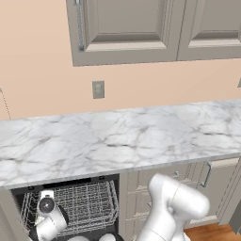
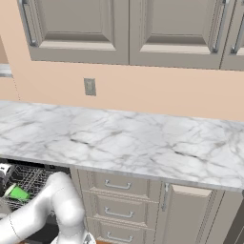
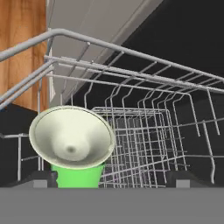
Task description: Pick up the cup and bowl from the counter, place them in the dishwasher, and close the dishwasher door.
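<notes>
Reaching: the white arm bends down from the base into the open dishwasher [image 1: 70,207], below the counter's front edge.
Counter: the marble counter [image 1: 117,136] runs from left to right across both base views, its thick front edge overhanging the cabinets.
Room: a peach wall with one grey outlet plate [image 1: 98,89] stands behind the counter; grey-beige upper cabinets [image 2: 128,28] hang above it.
Lower fronts: grey-beige drawers [image 2: 119,209] and a cabinet door sit right of the dishwasher; a strip of wooden floor [image 1: 216,233] shows at the near right.
Dishwasher: dark inside, with a silver wire rack [image 3: 148,144] whose rods and top rail run far into the cavity.
Bowl: the cream bowl [image 3: 72,138] lies tipped on its side in the rack's left part, its hollow turned toward the hand camera.
Cup: the green cup [image 3: 78,176] sits directly under the bowl's rim, touching or nearly touching it; it also shows as a green patch [image 2: 18,193] in the rack in the right base view.
Gripper: the gripper [image 3: 111,179] is released, its two dark fingertips spread wide at either side of the cup with nothing between them gripped.
Edges: the rack's top rail crosses above the bowl.
Open room: the right part of the rack is bare wire.
</notes>
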Robot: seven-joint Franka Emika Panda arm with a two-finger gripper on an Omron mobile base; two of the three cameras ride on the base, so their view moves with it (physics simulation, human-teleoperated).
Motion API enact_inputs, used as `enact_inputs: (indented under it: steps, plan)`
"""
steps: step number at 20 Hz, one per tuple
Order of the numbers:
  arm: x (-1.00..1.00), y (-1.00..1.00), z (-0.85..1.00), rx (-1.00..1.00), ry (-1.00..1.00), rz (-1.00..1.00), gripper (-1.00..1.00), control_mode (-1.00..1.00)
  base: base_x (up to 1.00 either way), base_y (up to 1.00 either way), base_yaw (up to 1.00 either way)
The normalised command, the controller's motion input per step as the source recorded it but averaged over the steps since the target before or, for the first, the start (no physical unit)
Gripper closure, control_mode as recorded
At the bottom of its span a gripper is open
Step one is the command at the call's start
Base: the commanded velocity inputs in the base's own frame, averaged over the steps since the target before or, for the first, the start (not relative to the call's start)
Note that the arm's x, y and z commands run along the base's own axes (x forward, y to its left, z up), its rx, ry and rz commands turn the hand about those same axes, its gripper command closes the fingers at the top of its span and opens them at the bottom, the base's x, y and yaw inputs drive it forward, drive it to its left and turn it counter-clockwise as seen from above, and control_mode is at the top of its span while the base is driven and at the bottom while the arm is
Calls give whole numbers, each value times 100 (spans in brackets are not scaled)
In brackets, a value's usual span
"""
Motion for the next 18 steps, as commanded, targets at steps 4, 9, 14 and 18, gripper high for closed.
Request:
enact_inputs:
  steps: [4,9,14,18]
  plan:
    - [-28,7,15,-2,-7,0,-100,-100,0,0,0]
    - [-32,-3,4,0,-6,0,-100,-100,0,0,0]
    - [-28,-9,0,3,-5,0,-100,-100,0,0,0]
    - [-39,-11,0,5,-7,0,-100,-100,0,0,0]
